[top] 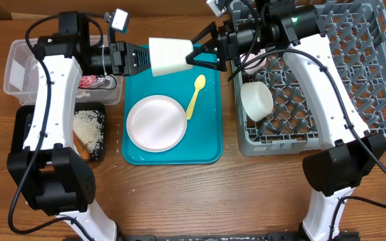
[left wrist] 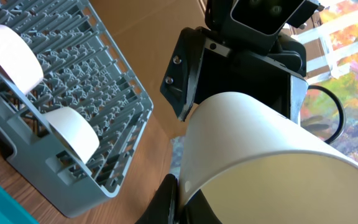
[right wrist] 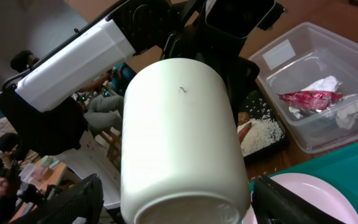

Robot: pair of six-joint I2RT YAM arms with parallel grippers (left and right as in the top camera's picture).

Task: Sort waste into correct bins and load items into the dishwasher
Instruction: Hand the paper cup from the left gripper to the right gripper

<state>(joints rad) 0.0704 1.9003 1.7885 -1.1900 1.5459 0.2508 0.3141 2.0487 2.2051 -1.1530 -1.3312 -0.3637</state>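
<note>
A small white cylindrical cup (top: 169, 56) is gripped by the left tool (top: 145, 59) at upper centre; its other end is straddled by the right tool (top: 200, 55), fingers spread, contact unclear.

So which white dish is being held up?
The cup, clamped by the left gripper above the teal tray; the plate lies on that tray, the bowls sit in the grey rack.

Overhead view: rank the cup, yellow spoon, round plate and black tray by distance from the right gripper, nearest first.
1. Cup, right at the right gripper.
2. Yellow spoon, just below it.
3. Round plate, lower left.
4. Black tray, far left.
</note>
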